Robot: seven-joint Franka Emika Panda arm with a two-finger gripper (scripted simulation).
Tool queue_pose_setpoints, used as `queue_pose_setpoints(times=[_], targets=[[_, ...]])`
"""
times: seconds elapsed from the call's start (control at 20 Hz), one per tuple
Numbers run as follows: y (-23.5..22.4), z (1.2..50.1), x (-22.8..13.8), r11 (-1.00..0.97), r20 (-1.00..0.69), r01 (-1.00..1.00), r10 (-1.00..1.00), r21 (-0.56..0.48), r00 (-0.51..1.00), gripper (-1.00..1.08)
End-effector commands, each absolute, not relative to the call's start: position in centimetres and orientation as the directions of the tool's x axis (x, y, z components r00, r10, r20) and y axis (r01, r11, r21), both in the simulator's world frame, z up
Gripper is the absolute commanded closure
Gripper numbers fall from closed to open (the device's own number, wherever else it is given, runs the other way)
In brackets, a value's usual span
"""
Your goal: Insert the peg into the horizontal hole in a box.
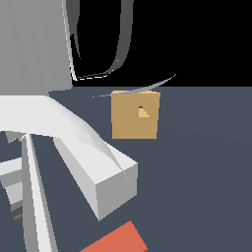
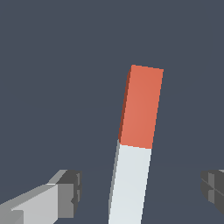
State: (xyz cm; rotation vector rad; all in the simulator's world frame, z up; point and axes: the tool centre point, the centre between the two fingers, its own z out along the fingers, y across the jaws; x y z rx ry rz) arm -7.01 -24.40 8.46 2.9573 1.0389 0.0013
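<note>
The dark slate tabletop (image 1: 206, 162) carries all items. The white robot arm (image 1: 59, 133) fills the exterior view's left side, close to the camera. The tan box (image 1: 134, 115) stands on the tabletop beyond the arm, its small hole (image 1: 142, 111) facing the camera. The peg (image 2: 134, 144) lies flat on the tabletop, apart from the box; its orange-red half lies farther from the wrist camera than its pale half. The fingers (image 2: 68, 192) are spread wide, one on either side of the peg's pale end, holding nothing and not touching it.
</note>
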Motion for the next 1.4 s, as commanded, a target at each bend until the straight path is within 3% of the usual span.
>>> queue_pose_setpoints(times=[0.0,0.3,1.3,1.35], targets=[[-25.6,7.6,-8.5,-0.823,-0.001,0.567,0.567,0.005,0.823,-0.92],[-26.8,6.7,-10.2,-0.863,-0.001,0.506,0.506,0.001,0.863,-0.92],[-26.7,1.7,-10.3,-0.863,0.000,0.505,0.505,0.000,0.863,-0.92],[-26.7,1.7,-10.3,-0.863,0.000,0.505,0.505,0.000,0.863,1.08]])
